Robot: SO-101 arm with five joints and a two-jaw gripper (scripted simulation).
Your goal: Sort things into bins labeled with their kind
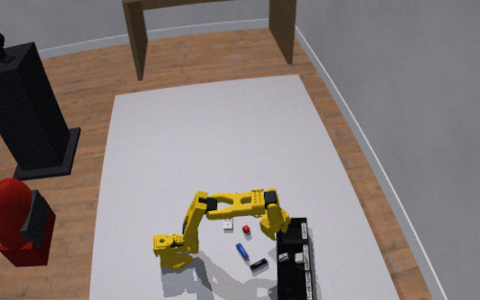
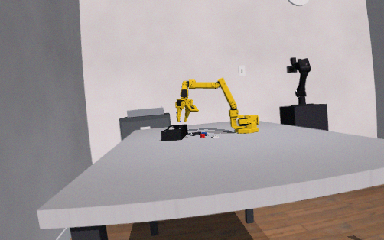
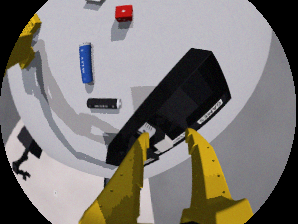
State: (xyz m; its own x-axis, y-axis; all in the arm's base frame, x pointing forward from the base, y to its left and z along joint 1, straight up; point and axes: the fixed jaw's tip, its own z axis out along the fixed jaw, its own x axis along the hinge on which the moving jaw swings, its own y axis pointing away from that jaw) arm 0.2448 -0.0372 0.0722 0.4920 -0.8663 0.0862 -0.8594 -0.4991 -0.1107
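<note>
The jaws (image 1: 278, 235) (image 2: 182, 121) stood slightly spread, holding nothing. The battery (image 1: 242, 250) (image 3: 86, 63), probably smooth, stiff and prone to roll, wanted a grip across its middle.

"GAMES" — on a white label of the black bin (image 3: 165, 92) (other lettering blurred)

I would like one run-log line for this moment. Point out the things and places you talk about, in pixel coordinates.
gripper (image 1: 277, 235) (image 2: 182, 121) (image 3: 167, 132): open, empty, above black bins (image 1: 286, 237) (image 2: 173, 134) (image 3: 165, 85) | red die (image 1: 246, 229) (image 2: 202, 135) (image 3: 124, 13), blue battery (image 1: 242, 250) (image 3: 86, 63), black battery (image 1: 258, 264) (image 3: 104, 104): on table
</note>
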